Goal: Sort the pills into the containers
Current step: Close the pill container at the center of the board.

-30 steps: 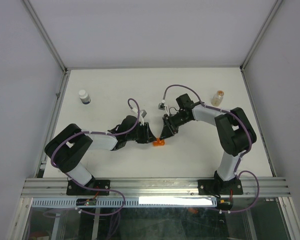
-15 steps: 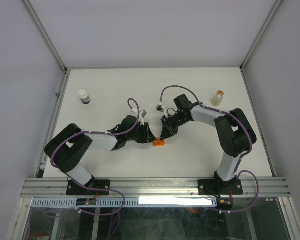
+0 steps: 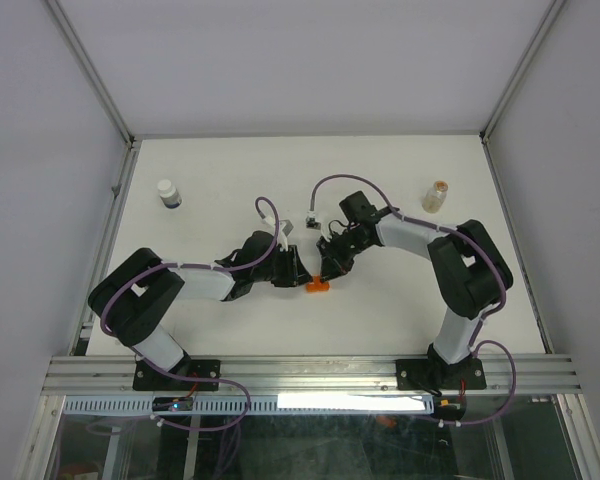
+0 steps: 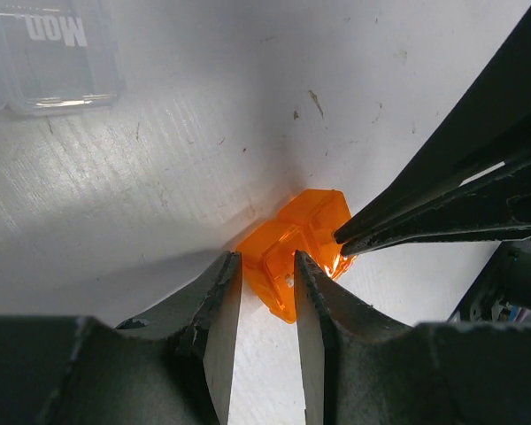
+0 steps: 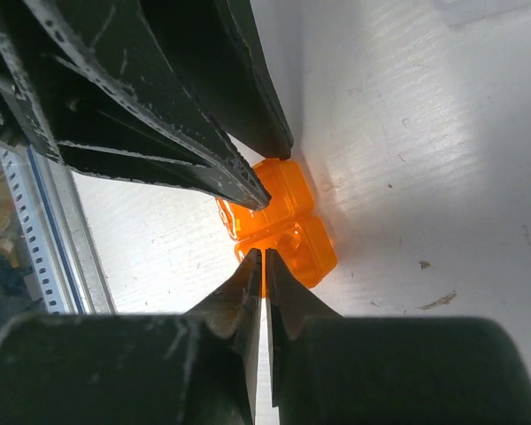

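Clamped between barely parted jaws of the left gripper point(image 4: 267, 259), the orange cup point(image 4: 311, 221) could be wrenched free by a tug from the closed right gripper point(image 5: 263, 257).

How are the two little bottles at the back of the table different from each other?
The white bottle stands on the left side, and the clear vial stands on the right. The white bottle is solid white on top with a dark band below, while the clear vial is see-through with an orange-tan top. Both are small, both seem to stand upright, and nothing touches either one.
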{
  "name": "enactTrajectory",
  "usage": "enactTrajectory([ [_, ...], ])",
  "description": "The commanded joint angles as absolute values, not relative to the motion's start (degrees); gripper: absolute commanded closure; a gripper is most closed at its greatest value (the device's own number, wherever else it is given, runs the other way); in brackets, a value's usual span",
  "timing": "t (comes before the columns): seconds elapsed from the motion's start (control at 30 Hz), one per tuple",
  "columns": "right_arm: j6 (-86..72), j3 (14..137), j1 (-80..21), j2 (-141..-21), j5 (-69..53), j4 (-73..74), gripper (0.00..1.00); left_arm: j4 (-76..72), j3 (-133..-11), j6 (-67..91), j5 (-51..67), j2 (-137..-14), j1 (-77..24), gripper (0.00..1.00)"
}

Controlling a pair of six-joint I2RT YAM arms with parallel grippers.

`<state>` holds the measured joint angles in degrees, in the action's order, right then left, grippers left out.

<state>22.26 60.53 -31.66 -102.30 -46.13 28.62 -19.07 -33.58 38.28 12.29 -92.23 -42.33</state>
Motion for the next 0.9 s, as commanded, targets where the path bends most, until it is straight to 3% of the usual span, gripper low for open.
enactTrajectory([
  [0.0, 23.81, 62.41, -33.00, -98.81, -41.73, 27.91, 0.94, -16.44, -34.06, 38.58, 12.35, -90.97, -42.83, 0.70],
  [0.87, 25.05, 61.41, -33.67, -94.22, -41.88, 26.37, 0.93, -17.32, -32.86, 39.81, 13.37, -91.10, -43.51, 0.71],
])
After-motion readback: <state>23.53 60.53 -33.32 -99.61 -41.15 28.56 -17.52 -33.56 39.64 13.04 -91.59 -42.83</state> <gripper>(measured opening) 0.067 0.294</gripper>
